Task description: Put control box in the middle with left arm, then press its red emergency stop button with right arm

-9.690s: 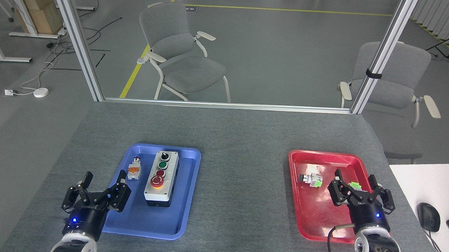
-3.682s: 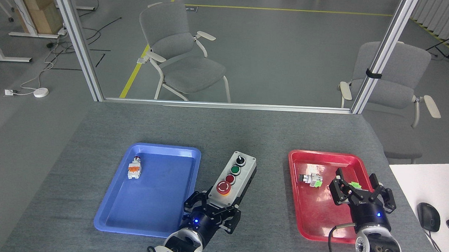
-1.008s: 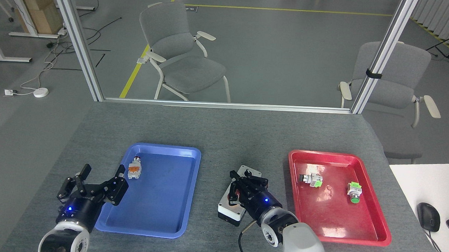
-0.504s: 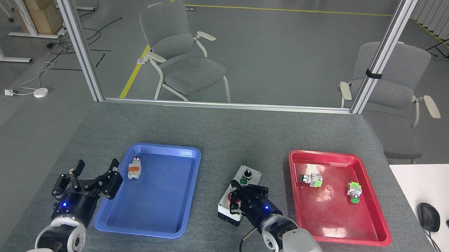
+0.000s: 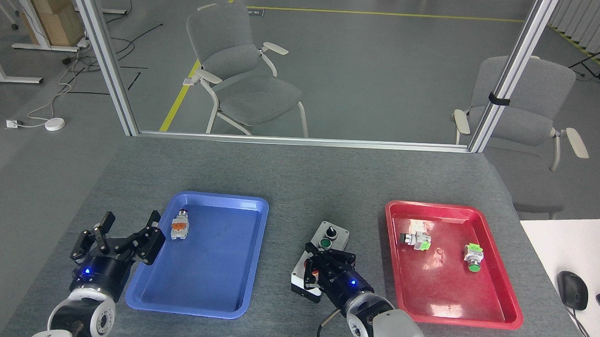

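The control box (image 5: 327, 236) lies on the bare grey cloth of the middle (image 5: 288, 198), between the two trays, tilted slightly right. Its black knob and green button show at the far end. My right gripper (image 5: 329, 261) sits over the near end of the box with its fingers drawn together and nothing held. It covers most of the red emergency stop button (image 5: 309, 268), of which only a red sliver shows at its left side. My left gripper (image 5: 129, 224) hangs open and empty above the cloth, just left of the blue tray.
A blue tray (image 5: 214, 286) holds one small switch part (image 5: 179, 224). To the right, a red tray (image 5: 456, 302) holds two switch parts (image 5: 415, 240) (image 5: 473, 257). A white desk with a mouse (image 5: 572, 289) adjoins the right edge. An aluminium frame (image 5: 301, 140) borders the far edge.
My right gripper has slid back along the box toward its near end, uncovering the knob and green button. My left arm has drifted slightly left, away from the blue tray.
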